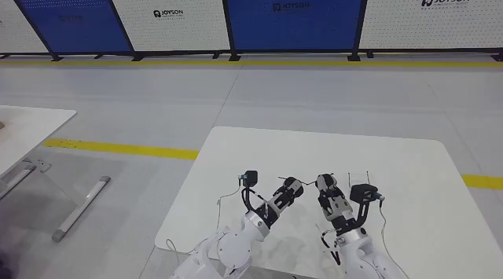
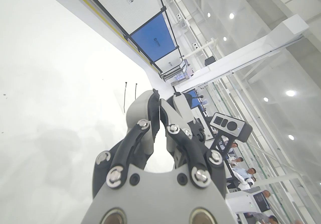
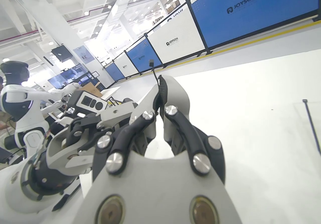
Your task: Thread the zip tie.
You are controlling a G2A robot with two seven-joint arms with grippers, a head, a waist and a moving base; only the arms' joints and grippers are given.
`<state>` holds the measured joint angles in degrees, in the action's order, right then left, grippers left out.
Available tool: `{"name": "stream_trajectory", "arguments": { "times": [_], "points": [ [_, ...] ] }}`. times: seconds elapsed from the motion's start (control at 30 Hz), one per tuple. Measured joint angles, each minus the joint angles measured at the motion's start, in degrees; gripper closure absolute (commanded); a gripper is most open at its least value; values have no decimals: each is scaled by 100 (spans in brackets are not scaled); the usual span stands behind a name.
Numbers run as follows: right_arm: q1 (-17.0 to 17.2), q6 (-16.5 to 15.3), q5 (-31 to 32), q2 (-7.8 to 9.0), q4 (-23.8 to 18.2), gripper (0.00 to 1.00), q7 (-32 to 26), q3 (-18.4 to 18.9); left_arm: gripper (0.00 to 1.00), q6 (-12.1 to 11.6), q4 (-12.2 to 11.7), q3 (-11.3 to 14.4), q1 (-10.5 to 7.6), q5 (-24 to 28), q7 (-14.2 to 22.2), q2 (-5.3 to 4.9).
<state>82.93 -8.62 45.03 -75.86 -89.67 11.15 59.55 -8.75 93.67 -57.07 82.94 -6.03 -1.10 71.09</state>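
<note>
A white rectangular bench (image 1: pixel 409 153) with rounded corners carries the work. Both arms are over its near part, side by side.

The left tool (image 2: pixel 159 99) has its grey fingers brought together, the ribbed black pads all but meeting. A thin pale line runs between the pads; it may be a strap or only a slit of light, and I cannot tell which.

The right tool (image 3: pixel 160 89) sits near the left one, the two apart in the top view. It is clamped on a thin black plastic zip tie (image 3: pixel 153 69). The strap comes up from between the pads with a slight bend, and its small square head stands clear above the fingertips, off the bench.

Two spare black zip ties lie flat on the bench, one (image 2: pixel 124 98) just beside the other (image 2: pixel 135 90). They are roughly parallel, with their heads pointing the same way. In the top view they lie close to the right tool, on the side away from the left arm.
</note>
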Motion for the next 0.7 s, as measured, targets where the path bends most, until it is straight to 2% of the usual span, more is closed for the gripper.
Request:
{"name": "stream_trajectory", "arguments": {
  "times": [0.17,0.33,0.5,0.7],
  "points": [
    [7,-30,-60,-29,60,100,148,-11,100,8,5,-6,0,43,-33,6],
    [41,-142,-145,-52,102,100,303,5,100,-65,7,-18,11,299,-64,31],
    [75,-252,-219,-60,106,100,312,52,100,-80,-11,33,5,425,90,48],
    [59,-299,-319,-69,128,100,77,85,100,-107,-55,82,-22,440,59,73]
  ]
}}
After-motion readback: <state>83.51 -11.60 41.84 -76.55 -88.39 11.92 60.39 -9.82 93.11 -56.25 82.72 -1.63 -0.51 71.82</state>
